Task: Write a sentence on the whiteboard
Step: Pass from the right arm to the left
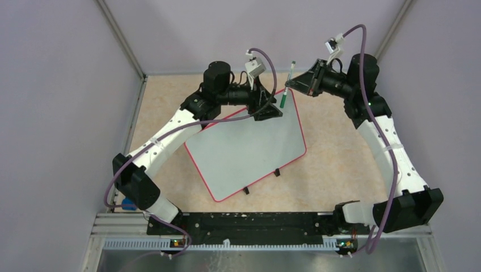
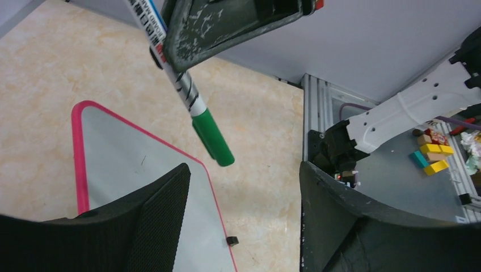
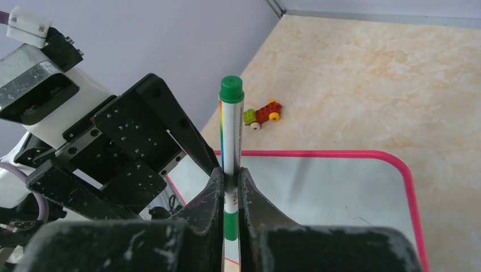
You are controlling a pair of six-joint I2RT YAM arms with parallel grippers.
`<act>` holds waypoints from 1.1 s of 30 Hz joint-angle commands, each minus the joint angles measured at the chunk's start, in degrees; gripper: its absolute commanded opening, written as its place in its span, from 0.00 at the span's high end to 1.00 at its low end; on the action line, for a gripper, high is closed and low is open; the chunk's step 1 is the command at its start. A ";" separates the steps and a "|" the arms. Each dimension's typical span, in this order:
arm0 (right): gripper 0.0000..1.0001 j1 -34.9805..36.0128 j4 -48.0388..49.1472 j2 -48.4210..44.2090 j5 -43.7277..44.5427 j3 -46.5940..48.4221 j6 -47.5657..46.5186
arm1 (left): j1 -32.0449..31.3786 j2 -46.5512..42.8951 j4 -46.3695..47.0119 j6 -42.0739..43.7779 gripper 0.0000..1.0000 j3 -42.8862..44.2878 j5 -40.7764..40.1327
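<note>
**Item: whiteboard (image 1: 244, 150), with marker and two arms**

1. Room and edges. We log the whiteboard lying flat on the beige table (image 1: 340, 153), turned askew to the walls (image 1: 57, 85). It sits in the middle of the table, with its far corner under the grippers. Bare table runs all round it, broadest on the right towards the right arm and at the far side. Its near edge comes close to the black mounting bar (image 1: 255, 220) at one corner.
2. Writing. We see black print and a strip of colours on the marker (image 2: 211, 136) barrel. We cannot read the print.
3. Whiteboard. Thin red-pink rim, rounded corners, two small black feet (image 1: 247, 191) on the near edge. The face is pale and plain, with a faint small scuff or two.
4. Marker. White barrel with the green cap on and pointing down at a slant, above the whiteboard's far corner and apart from it.
5. Right gripper (image 3: 230, 187). Clenched on the marker's barrel.
6. Left gripper (image 2: 244, 181). Jaws spread, nothing grasped. It is just beside the capped end and not touching it.
7. Sundries. A small toy car (image 3: 262, 115) sits on the table beyond the board. Coloured blocks (image 2: 431, 154) lie on the grey shelf behind the right arm.
</note>
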 commanded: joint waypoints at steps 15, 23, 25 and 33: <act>1.00 2.81 5.87 -1.88 -2.12 -2.33 7.58 | -1.39 1.02 13.16 -10.67 0.38 -2.90 4.51; 1.00 3.21 6.02 -1.96 -2.39 -2.81 8.56 | -1.46 2.53 10.53 -10.11 0.43 -1.64 -1.14; 1.00 3.27 6.08 -2.00 -2.46 -2.85 8.73 | -1.39 2.82 10.44 -10.13 0.46 -1.43 -1.45; 0.90 3.43 5.31 -2.75 -3.54 -3.69 6.40 | -1.40 1.32 6.96 -5.18 0.92 -1.23 -2.11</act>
